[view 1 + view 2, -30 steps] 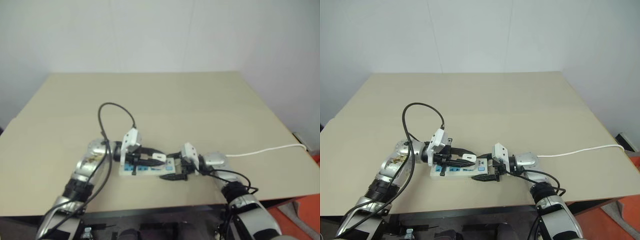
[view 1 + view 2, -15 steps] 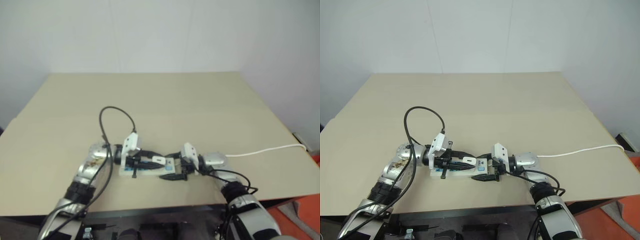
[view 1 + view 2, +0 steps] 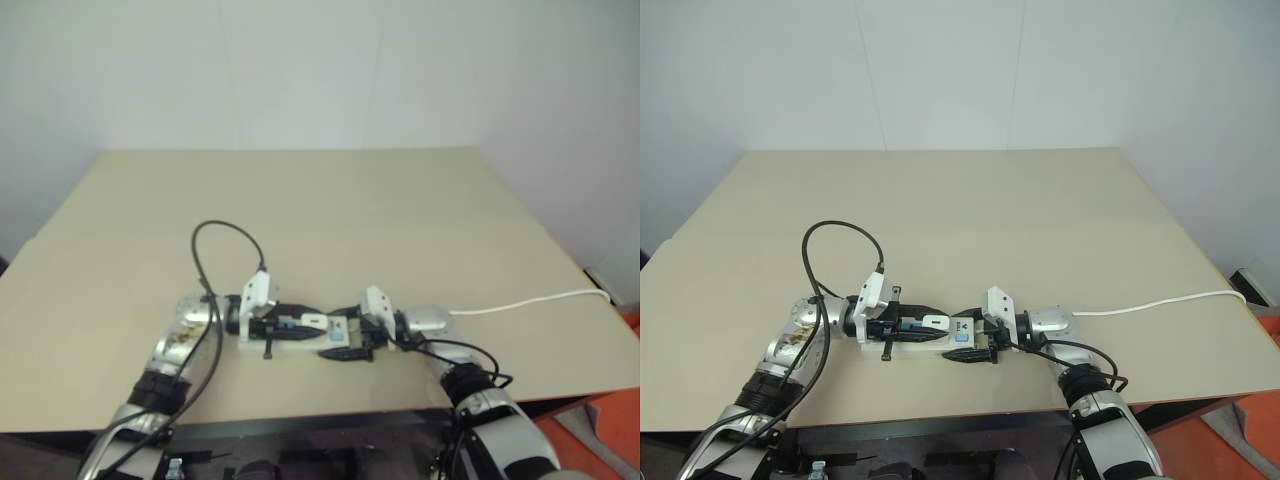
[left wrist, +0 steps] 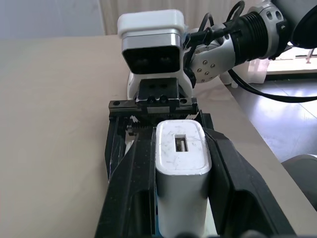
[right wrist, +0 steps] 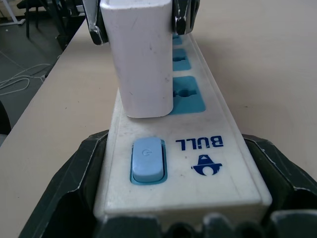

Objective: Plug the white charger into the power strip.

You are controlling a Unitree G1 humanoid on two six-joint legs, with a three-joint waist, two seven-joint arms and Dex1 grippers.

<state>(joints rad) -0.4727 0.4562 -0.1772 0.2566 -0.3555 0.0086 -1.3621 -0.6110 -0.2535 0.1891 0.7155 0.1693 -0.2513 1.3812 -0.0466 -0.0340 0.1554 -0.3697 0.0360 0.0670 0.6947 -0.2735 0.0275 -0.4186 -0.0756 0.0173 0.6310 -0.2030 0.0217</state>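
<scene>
The power strip [image 5: 198, 148] lies flat on the table, a white bar with blue socket faces and a blue end switch [image 5: 146, 158]. My right gripper [image 3: 975, 335] is shut on its switch end, one black finger [image 5: 74, 188] on each long side. The white charger [image 5: 141, 59] stands upright on the strip, its base against the socket closest to the switch; its prongs are hidden. My left gripper [image 3: 940, 324] is shut on the charger [image 4: 181, 158], reaching in from the left with a finger on each side.
The strip's thin white cord [image 3: 1160, 300] runs right to the table's edge. A black cable [image 3: 840, 230] loops up from my left forearm. The beige table [image 3: 970, 210] stretches far beyond both arms; its front edge is on the near side of the strip.
My left forearm has sunk lower toward the table and its cable loop has shifted. The charger stays at the same socket. The right gripper and strip have kept still.
</scene>
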